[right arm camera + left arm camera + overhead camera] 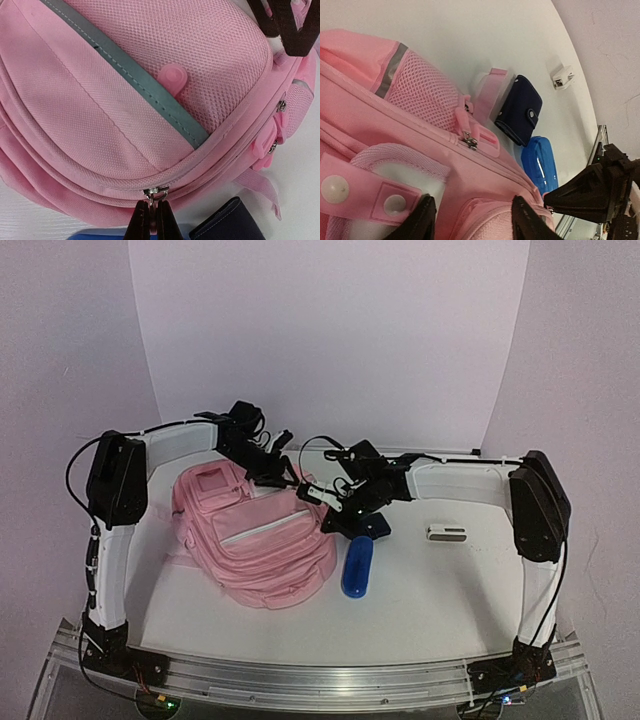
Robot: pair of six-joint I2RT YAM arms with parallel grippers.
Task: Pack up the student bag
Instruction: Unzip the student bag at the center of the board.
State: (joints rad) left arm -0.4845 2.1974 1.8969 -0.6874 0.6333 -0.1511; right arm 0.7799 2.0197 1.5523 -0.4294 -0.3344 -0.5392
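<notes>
The student bag (pixel 255 540) is a large pink backpack lying on the white table, left of centre. My left gripper (pixel 290 475) hovers over its far upper edge. In the left wrist view this gripper (pixel 475 220) stands open, its two dark fingers astride pink fabric near a pocket seam, gripping nothing. My right gripper (pixel 330 505) is at the bag's right side. The right wrist view shows this gripper (pixel 154 220) shut on a metal zipper pull (pixel 157 192) on the bag's (pixel 125 100) main seam. Two more pink zipper pulls (pixel 468 137) hang by the mesh pocket.
A navy wallet (pixel 372 528) lies by the bag's right edge, with a blue oval case (pixel 357 568) just in front of it. A small white object (pixel 447 533) sits further right. White backdrop walls enclose the table.
</notes>
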